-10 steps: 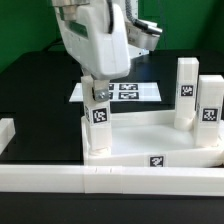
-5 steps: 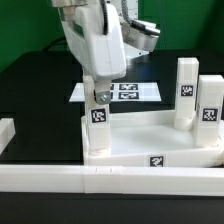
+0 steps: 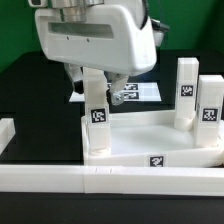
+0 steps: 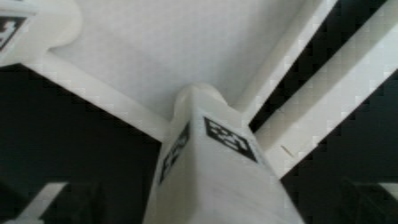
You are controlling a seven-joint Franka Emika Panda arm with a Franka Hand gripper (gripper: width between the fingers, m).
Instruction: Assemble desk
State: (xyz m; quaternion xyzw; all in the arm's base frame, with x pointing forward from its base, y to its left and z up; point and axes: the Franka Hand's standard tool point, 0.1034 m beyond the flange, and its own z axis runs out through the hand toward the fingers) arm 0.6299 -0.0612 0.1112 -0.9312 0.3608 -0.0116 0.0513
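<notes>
One leg stands at the desk panel's corner on the exterior view's left, two legs on its right; the marker board lies behind, apparently flat.

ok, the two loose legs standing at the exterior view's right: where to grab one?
Take the nearer leg by its upper half, from above, fingers across its narrow sides. It stands upright, top clear. The other leg stands close beside it and the desk panel rim surrounds its base.

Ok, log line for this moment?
hand: around upright leg, open | leg: in desk panel corner | two legs: standing opposite
</notes>
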